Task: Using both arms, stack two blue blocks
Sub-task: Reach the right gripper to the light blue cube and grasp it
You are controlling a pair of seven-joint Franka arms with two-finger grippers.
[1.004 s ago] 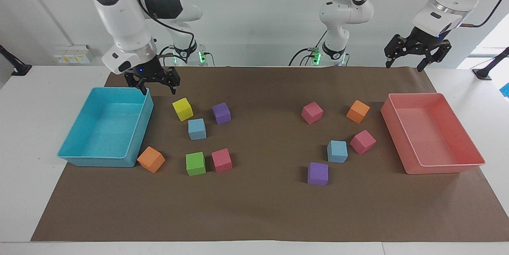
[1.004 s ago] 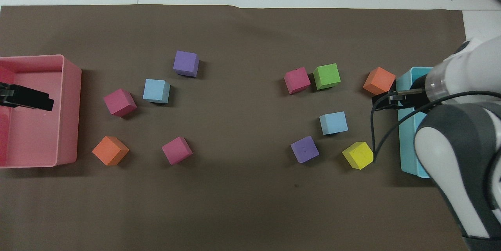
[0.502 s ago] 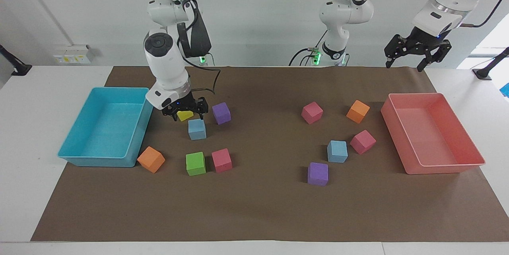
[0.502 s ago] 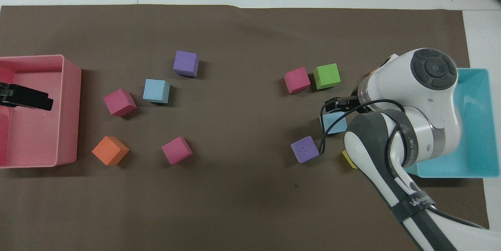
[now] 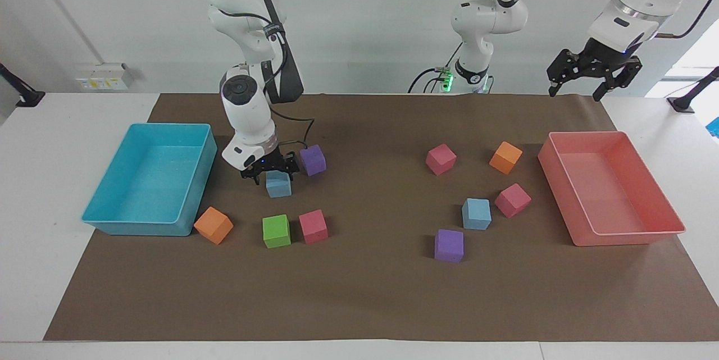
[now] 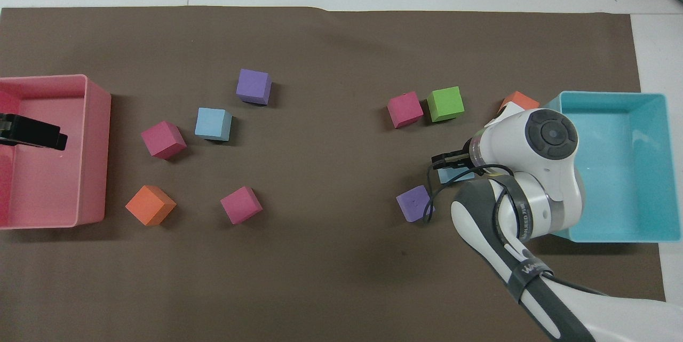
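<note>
One blue block (image 5: 279, 186) lies toward the right arm's end of the table, beside a purple cube (image 5: 313, 159). My right gripper (image 5: 273, 175) is low over this block, open, with a finger on either side of its top. In the overhead view the right gripper (image 6: 449, 164) and arm cover most of that block (image 6: 454, 176). The second blue block (image 5: 476, 213) lies toward the left arm's end, also seen in the overhead view (image 6: 213, 124). My left gripper (image 5: 594, 77) waits, open and empty, raised over the pink tray (image 6: 90, 150).
A turquoise tray (image 5: 112, 219) stands beside the right arm. Green (image 5: 276, 231), pink (image 5: 313, 226) and orange (image 5: 213, 225) cubes lie farther from the robots than the first blue block. Pink, orange and purple (image 5: 449, 245) cubes surround the second. The right arm hides the yellow cube.
The right arm swung from the turquoise tray's corner to the first blue block and came down over it, covering the yellow cube. The left gripper has barely moved.
</note>
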